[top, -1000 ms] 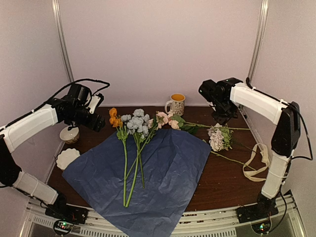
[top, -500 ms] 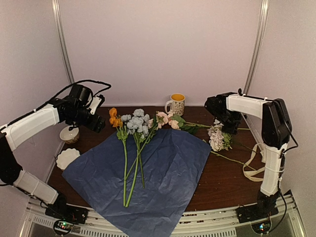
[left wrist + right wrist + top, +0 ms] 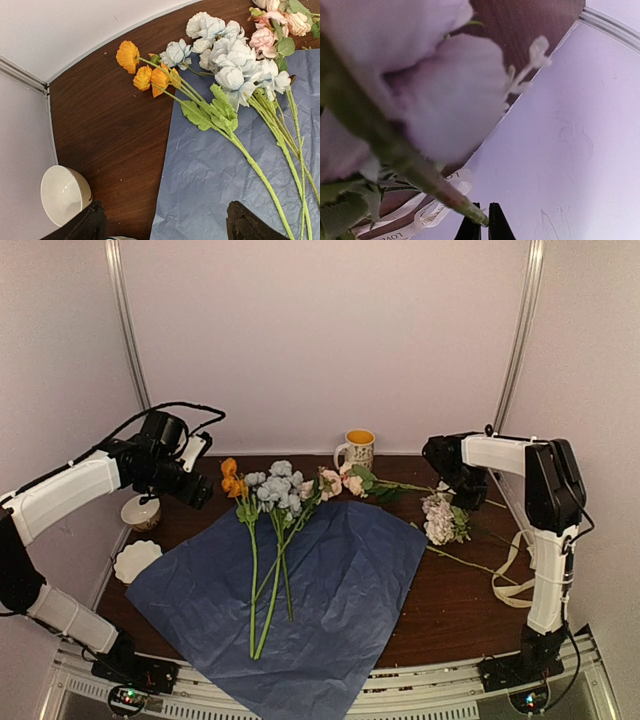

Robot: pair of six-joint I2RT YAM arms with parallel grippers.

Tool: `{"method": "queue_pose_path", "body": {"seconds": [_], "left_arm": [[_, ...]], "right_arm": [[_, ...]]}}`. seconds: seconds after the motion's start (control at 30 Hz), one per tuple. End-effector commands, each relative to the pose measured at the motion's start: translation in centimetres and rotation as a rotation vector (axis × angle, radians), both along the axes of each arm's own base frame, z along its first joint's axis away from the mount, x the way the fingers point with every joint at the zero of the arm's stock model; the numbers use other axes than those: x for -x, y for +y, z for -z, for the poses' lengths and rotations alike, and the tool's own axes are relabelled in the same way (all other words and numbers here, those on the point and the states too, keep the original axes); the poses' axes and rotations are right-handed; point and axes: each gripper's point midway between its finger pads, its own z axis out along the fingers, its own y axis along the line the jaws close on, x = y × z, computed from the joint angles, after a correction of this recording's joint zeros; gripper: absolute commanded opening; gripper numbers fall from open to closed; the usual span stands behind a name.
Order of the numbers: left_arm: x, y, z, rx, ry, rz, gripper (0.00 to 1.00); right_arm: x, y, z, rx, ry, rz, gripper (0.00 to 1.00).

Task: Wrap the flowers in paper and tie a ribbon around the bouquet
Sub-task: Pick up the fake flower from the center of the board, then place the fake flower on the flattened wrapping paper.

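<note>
Though half hidden behind blurred pale lilac petals crowding the lens, reads clearly enough: right gripper pinched fully together on the tip of a thin green stem. Cannot match that stem to a head with certainty. Sits low over the far right of the dark wooden table, just above a pale lilac flower cluster, with a pink bloom and its leafy stalk stretching from there toward a white mug with a yellow inside. Opposite, left gripper spread wide and carrying nothing, hanging over the left edge of the large creased blue tissue paper, close to the orange heads.

Looks early in the job. Done: paper lying flat mid-table, with long-stemmed artificial flowers, orange and pale blue, laid across it, heads poking past the far edge. Left: bringing the lilac cluster and pink bloom onto the sheet, rolling the paper into a cone, tying it. Long flat cream fabric ribbon lying loose and untouched on the table's right side, beside the right arm, well apart from the paper. No bouquet formed yet.
</note>
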Motion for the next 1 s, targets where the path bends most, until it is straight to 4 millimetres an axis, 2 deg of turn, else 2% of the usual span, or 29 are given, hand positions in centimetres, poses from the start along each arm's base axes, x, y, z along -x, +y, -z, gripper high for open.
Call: {"method": "queue_pose_path", "body": {"seconds": [0.0, 0.13, 0.27, 0.43, 0.53, 0.6, 0.63, 0.77, 0.83, 0.9, 0.97], "left_arm": [[-0.3, -0.5, -0.5, 0.012, -0.017, 0.019, 0.86], [-0.2, -0.5, -0.8, 0.018, -0.024, 0.019, 0.86], [-0.2, -0.4, -1.3, 0.018, -0.038, 0.016, 0.86], [0.0, -0.3, -1.9, 0.029, -0.054, 0.010, 0.86], [0.1, -0.2, -2.4, 0.040, -0.066, 0.005, 0.86], [0.2, -0.2, -2.6, 0.045, -0.073, 0.004, 0.86], [0.2, -0.2, -2.7, 0.045, -0.077, 0.003, 0.86], [0.2, 0.0, -2.9, 0.044, -0.089, -0.007, 0.86], [0.2, 0.0, -3.1, 0.044, -0.093, -0.010, 0.86], [0.2, 0.2, -3.0, 0.038, -0.094, -0.015, 0.86], [0.2, 0.3, -3.1, 0.037, -0.097, -0.020, 0.86]], "right_arm": [[0.1, -1.0, -4.3, 0.048, -0.123, 0.008, 0.00], [1.2, -1.6, -7.4, 0.086, -0.206, 0.019, 0.00], [2.8, -1.0, -11.2, 0.113, -0.307, 0.006, 0.00], [5.6, 1.5, -16.2, 0.069, -0.414, -0.048, 0.00], [6.7, 4.9, -19.0, -0.129, -0.503, -0.051, 0.00], [7.7, 9.4, -19.0, -0.384, -0.491, -0.051, 0.00], [8.4, 12.5, -18.8, -0.545, -0.475, -0.049, 0.00], [12.0, 28.2, -16.4, -1.316, -0.250, -0.020, 0.00], [13.5, 34.3, -15.6, -1.640, -0.115, 0.107, 0.00], [14.8, 38.8, -14.6, -1.837, 0.029, 0.260, 0.00], [15.9, 42.6, -13.8, -1.922, 0.099, 0.316, 0.00]]}}
